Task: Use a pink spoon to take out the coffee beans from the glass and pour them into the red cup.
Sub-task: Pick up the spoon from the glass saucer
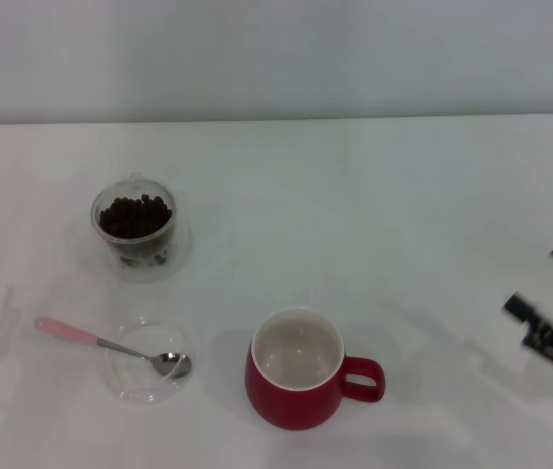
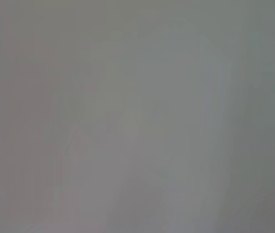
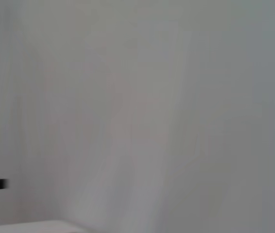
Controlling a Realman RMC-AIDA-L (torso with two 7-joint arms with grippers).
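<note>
Nearest, the glossy red cup (image 1: 295, 383) stands just right of the pink spoon (image 1: 110, 344), whose silver bowl rests in a shallow clear glass dish (image 1: 132, 383), pale handle pointing left, well apart from the spread-fingered right hand (image 1: 548, 297).

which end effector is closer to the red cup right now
Right. The right end effector sits at the table's right edge, on the red cup's handle side. The left end effector is out of view.
</note>
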